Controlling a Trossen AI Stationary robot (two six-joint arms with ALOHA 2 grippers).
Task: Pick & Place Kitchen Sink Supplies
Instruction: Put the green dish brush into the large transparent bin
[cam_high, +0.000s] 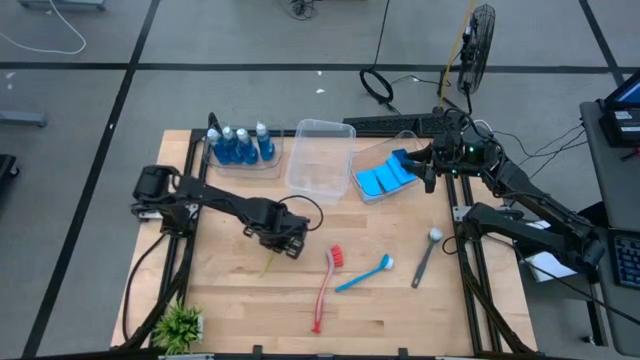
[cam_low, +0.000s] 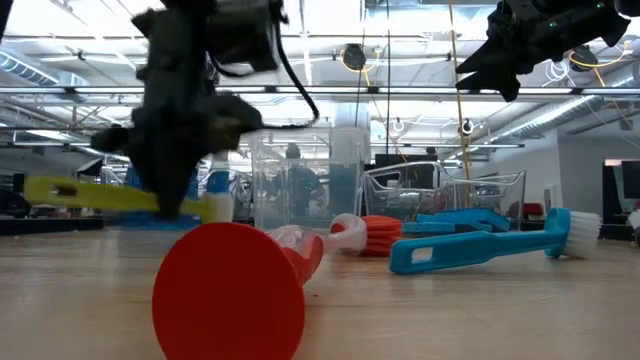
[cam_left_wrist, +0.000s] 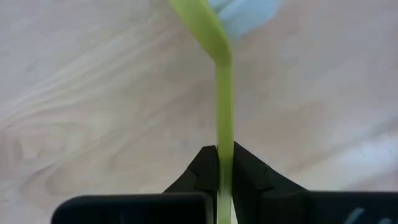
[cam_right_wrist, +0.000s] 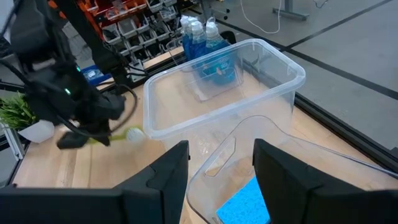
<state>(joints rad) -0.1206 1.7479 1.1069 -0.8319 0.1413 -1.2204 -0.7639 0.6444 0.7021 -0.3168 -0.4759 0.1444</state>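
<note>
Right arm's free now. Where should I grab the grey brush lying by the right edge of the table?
Take the grey brush mid-handle, coming straight down with the right gripper, jaws set across the thin shaft. It lies flat on the table, its round head at the far end, with clear wood on both sides, well apart from the blue brush.

We see bright, even overhead light on the tabletop (cam_high: 400, 310); the low view's left claw (cam_low: 185, 205) blurs heavily.

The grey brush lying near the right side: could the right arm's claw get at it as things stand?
Probably yes. The right claw is open and empty above the sponge tub, and the grey brush lies alone on bare wood with nothing on it.
</note>
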